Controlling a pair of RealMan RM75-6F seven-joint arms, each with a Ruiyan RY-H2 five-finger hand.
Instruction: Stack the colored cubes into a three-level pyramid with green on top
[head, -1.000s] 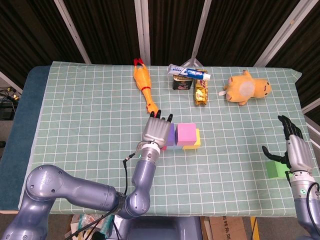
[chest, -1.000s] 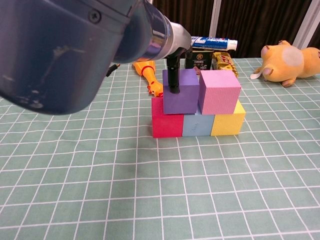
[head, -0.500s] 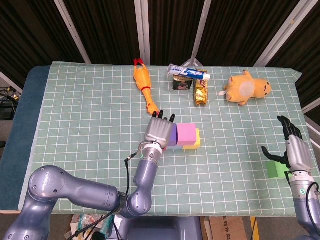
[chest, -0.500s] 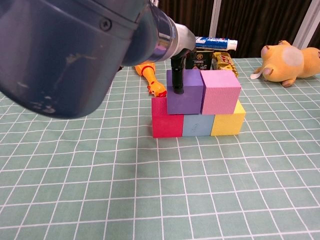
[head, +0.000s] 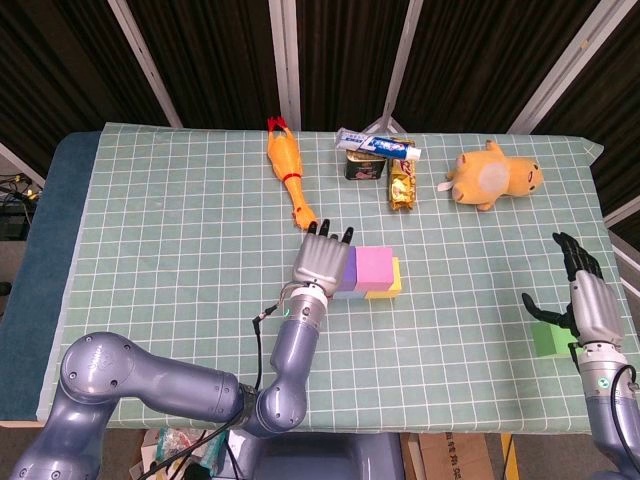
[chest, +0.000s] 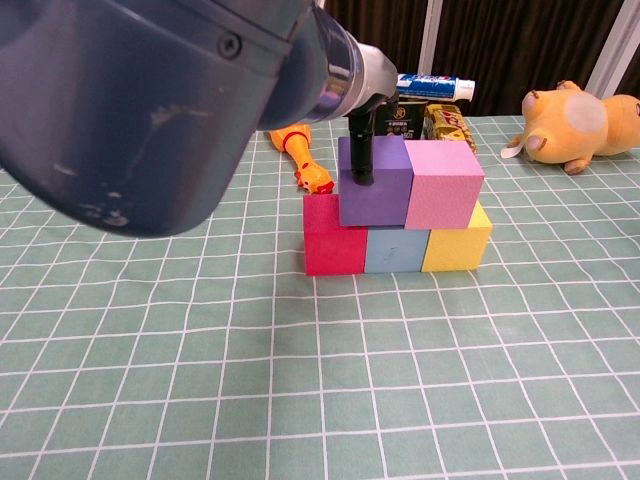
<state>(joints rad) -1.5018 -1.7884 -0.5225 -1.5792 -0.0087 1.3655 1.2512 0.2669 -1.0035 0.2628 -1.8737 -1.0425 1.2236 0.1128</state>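
— Since a second ago, head view: the left hand (head: 322, 263) has slid the purple cube (head: 347, 268) rightward against the pink cube (head: 373, 267). Its grip?

— It covers the cube; whether it still pinches cannot be told. The right hand (head: 582, 297) hovers spread, empty, near the green cube (head: 545, 339) on the checked green tablecloth (head: 180, 230).

— Chest view?

— Purple (chest: 374, 183) now touches pink (chest: 443, 184), a dark finger (chest: 360, 145) on its front, above the red (chest: 332, 238), light blue (chest: 395, 249) and yellow (chest: 456, 243) cubes. Best release straight up, square the pair, then crown with green. Dark curtains (chest: 500, 40) hang behind.
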